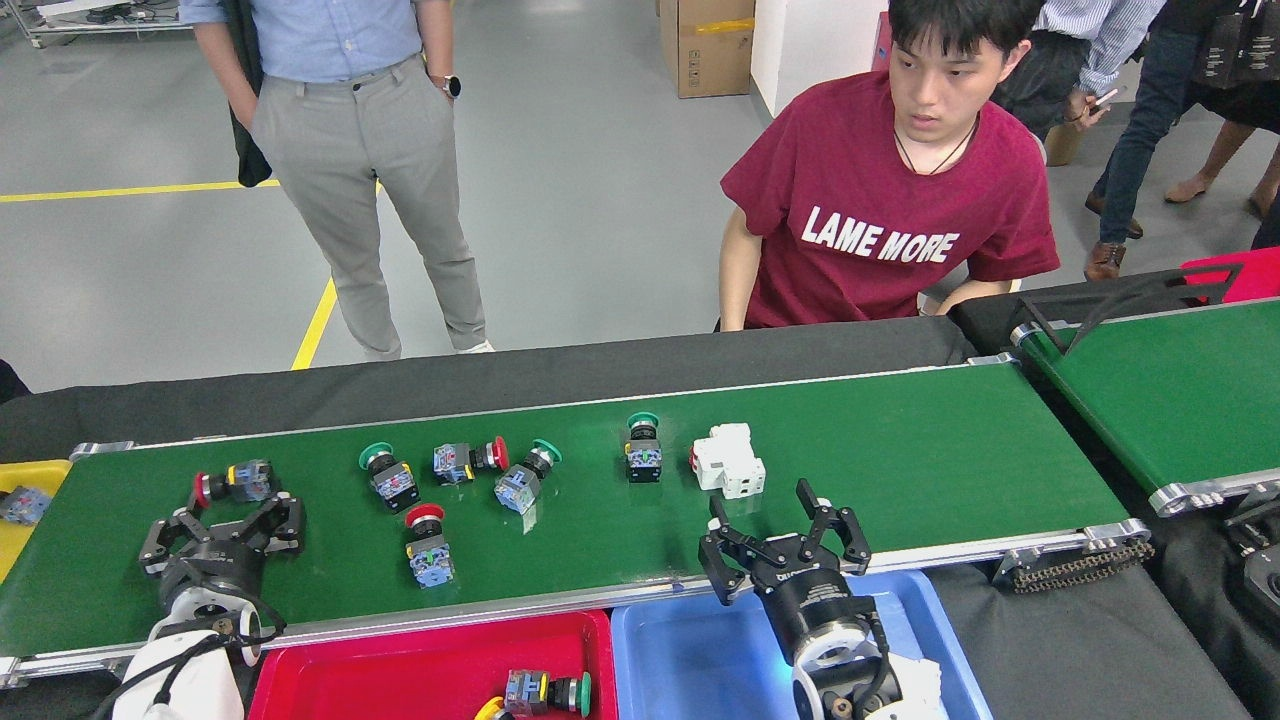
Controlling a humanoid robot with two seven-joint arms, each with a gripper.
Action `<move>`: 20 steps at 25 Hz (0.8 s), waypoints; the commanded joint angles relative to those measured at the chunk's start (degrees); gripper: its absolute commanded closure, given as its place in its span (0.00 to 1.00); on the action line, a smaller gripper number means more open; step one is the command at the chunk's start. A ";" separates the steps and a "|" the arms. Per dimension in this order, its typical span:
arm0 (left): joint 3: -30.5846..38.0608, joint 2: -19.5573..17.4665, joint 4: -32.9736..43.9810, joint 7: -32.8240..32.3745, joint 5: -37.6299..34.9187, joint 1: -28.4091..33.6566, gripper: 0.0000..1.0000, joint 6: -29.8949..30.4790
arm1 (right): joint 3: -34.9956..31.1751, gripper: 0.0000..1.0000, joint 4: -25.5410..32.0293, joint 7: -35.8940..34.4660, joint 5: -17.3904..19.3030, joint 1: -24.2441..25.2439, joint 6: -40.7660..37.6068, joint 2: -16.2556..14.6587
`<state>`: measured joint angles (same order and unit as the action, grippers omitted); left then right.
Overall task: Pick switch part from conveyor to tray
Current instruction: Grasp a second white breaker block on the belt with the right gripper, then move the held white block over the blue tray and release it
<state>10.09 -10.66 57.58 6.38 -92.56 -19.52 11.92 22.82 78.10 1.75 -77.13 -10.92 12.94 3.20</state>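
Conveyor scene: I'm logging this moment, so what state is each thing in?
Left tool: closing, empty, just short of a red-capped switch.
Right tool: open, empty, near the white part.
Conveyor: carrying six switches and the white part.
Red tray: holds one green-capped switch.
Blue tray: contents hidden by the arm.
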 commanded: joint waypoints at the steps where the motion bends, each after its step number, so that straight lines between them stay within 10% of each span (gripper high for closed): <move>1: 0.02 -0.42 6.40 1.26 0.19 2.73 0.89 9.18 | -0.06 0.04 -1.02 0.10 -0.13 -1.65 4.11 -0.03; 8: 0.10 -0.68 29.34 1.18 4.49 19.69 0.79 32.37 | -0.06 0.04 -13.06 -0.08 0.05 -8.94 6.39 2.43; 9: 0.28 -0.68 31.98 1.09 4.85 22.24 0.67 33.08 | -0.06 0.04 -14.74 -0.16 0.22 -10.09 6.66 2.43; 11: 0.81 0.11 37.17 1.00 4.93 27.78 0.05 33.08 | -0.06 0.06 -18.60 -0.25 0.40 -12.11 6.74 2.34; 14: 0.19 2.22 39.19 1.09 5.02 31.82 0.00 33.08 | 0.03 0.22 -20.89 0.36 1.27 -14.75 3.76 0.85; 18: 1.16 4.15 38.92 1.09 4.93 31.56 0.00 33.08 | -0.15 0.94 -20.80 -0.25 4.70 -15.27 -6.00 -0.91; 20: 2.92 4.77 38.84 1.09 4.93 31.74 0.00 33.08 | -0.15 0.98 -20.54 -0.25 4.88 -15.27 -6.79 -1.00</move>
<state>12.15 -5.94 95.88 7.27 -87.91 12.55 44.77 22.97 56.88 2.04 -72.46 -24.81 8.34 2.52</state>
